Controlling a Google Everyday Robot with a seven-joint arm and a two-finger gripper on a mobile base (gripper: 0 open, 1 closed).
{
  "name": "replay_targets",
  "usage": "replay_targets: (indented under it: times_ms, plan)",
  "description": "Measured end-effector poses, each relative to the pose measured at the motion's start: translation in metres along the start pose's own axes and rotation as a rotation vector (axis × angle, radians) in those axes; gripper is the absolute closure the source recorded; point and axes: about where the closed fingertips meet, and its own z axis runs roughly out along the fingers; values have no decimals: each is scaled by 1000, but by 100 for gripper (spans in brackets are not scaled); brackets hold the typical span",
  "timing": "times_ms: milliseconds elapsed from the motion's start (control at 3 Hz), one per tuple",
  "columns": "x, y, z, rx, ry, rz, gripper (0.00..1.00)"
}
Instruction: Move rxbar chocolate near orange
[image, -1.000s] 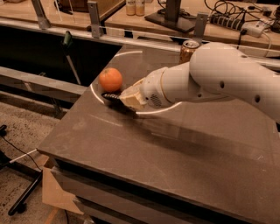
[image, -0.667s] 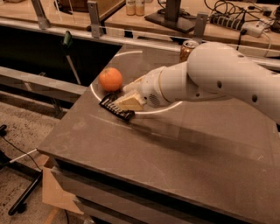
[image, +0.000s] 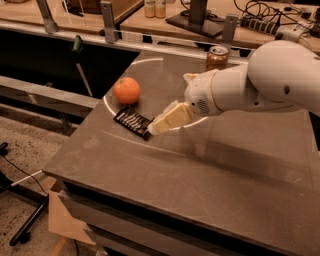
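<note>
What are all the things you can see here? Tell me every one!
Table: one, grey-brown, fills the middle of the view.
Orange: one, bright orange, on the table near its far left edge.
Bar: one, black with white lettering, flat on the table just in front of the orange.
Can: one, gold-tan, standing at the table's far edge.
Bottles: two, pale, on the bench behind.
Cables: several, dark, on the bench at top right.
Arm: one, white, reaching in from the right.
Gripper: one, cream, low over the table at the bar's end.
</note>
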Motion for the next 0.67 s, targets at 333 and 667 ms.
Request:
replay_targets:
  times_ms: [333, 667]
  plan:
    - [15, -41, -44, 70, 34, 2, 0]
    - [14, -46, -49, 81, 37, -2, 0]
